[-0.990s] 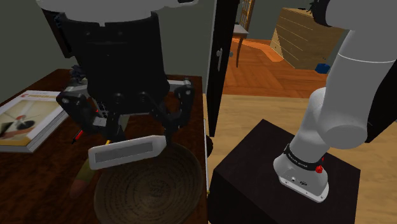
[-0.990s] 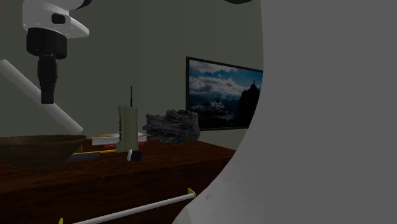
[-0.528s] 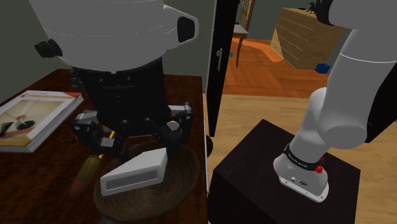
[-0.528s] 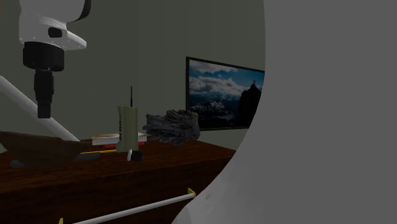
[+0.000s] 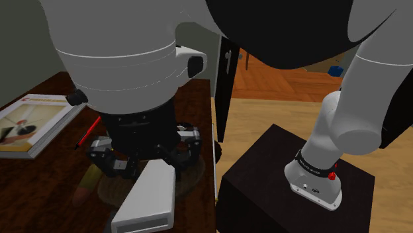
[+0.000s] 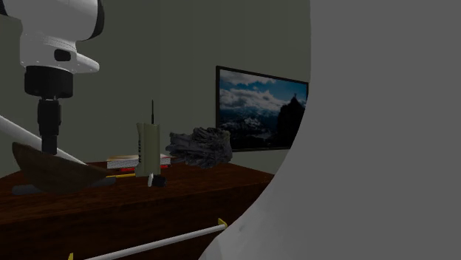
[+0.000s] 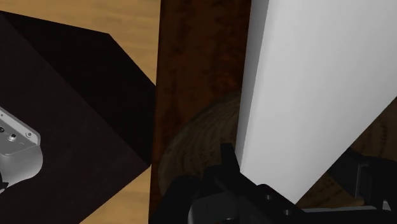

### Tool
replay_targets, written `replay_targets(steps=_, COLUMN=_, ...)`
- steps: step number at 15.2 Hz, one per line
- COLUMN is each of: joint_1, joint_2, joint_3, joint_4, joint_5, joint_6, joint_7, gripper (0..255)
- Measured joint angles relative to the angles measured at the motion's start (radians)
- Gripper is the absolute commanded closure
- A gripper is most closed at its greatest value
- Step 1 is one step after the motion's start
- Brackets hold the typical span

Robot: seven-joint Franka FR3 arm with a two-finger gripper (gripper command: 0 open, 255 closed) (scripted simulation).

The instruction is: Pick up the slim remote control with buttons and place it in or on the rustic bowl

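My gripper (image 5: 143, 161) is shut on the remote control (image 5: 147, 200), drawn as a plain white slab; no buttons show. The slab slants down from the fingers toward the near table edge, over the brown ridged bowl (image 5: 193, 175), most of which hides under my hand. In the second exterior view the bowl (image 6: 52, 171) stands tipped up on one side, with the gripper (image 6: 49, 136) low over it and the remote (image 6: 18, 130) slanting past. In the wrist view the remote (image 7: 318, 89) is clasped between the black fingers (image 7: 226, 167), and the bowl (image 7: 197, 133) lies beneath.
A magazine (image 5: 33, 122) and a red pen (image 5: 90, 130) lie on the dark wooden table (image 5: 198, 99). The black stand (image 5: 278, 192) is close on the shoulder view's right. A handset with an aerial (image 6: 148, 148), a grey crumpled cloth (image 6: 199, 145) and stacked books (image 6: 127, 160) stand farther along.
The arm has come down lower over the bowl. The remote swung from lying crosswise to pointing down toward the near edge. The bowl has tipped up on one side.
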Motion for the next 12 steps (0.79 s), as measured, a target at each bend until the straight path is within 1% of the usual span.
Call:
replay_targets(steps=5, joint_1=0.000, joint_2=0.002, joint_3=0.001, joint_4=-0.001, joint_5=-0.002, joint_6=0.003, joint_7=0.002, gripper=255)
replay_targets(steps=6, joint_1=0.001, joint_2=0.004, joint_3=0.001, joint_4=0.001, joint_5=-0.003, joint_6=0.003, joint_7=0.002, gripper=0)
replay_targets(steps=12, joint_1=-0.001, joint_2=0.009, joint_3=-0.002, joint_4=-0.003, joint_5=-0.006, joint_6=0.003, joint_7=0.002, gripper=0)
